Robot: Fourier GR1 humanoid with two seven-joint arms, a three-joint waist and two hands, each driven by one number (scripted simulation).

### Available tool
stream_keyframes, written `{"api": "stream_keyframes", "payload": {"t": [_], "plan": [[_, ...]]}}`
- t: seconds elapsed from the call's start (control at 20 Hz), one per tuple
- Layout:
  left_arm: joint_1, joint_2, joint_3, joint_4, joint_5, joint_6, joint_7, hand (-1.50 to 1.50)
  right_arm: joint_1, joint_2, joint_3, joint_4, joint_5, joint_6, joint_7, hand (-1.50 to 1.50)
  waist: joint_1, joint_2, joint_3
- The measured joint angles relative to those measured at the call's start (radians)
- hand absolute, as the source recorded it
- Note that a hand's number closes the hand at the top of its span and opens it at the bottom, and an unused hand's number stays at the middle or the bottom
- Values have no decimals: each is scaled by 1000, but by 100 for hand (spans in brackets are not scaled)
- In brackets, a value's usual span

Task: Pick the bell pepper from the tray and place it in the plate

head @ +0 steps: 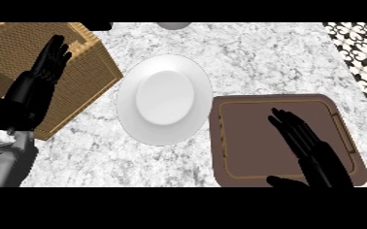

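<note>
Bare counter (272, 58) lies open along the far side, from behind the plate (164, 99) to the right edge, and again at the near left. The basket (79, 73) blocks the far left, with the left hand (46, 65) over it. The plate crowds the tray (247, 140), leaving no gap; the right hand (308, 143) hangs over the tray.

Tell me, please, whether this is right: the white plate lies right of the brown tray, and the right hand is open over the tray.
Not quite: the head view shows the white plate lying left of the brown tray, not right. The right hand is indeed open over the tray.
</note>
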State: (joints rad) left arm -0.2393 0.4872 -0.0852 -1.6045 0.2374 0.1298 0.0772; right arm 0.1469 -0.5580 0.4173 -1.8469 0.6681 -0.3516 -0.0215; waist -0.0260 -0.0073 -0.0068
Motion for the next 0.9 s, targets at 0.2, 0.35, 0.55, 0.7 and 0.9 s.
{"api": "stream_keyframes", "payload": {"t": [0.2,0.35,0.55,0.7,0.9], "plan": [[-2,-1,-1,-16,2,-4,9,0,19,-87,-6,-78,111,156,230,-150,4,-1,-1],[-7,-3,-3,-14,-2,-7,8,0,13,-130,7,-143,149,318,399,-150,10,2,-1],[-16,-19,-8,-7,-9,-10,5,0,-14,-131,48,-221,167,529,607,-150,20,5,1],[-28,-24,-3,-11,-16,-16,17,0,-73,-86,70,-220,175,650,720,-150,27,7,3],[-30,-46,10,10,-33,-33,8,0,-144,-21,72,-193,200,754,804,-150,28,7,5]]}}
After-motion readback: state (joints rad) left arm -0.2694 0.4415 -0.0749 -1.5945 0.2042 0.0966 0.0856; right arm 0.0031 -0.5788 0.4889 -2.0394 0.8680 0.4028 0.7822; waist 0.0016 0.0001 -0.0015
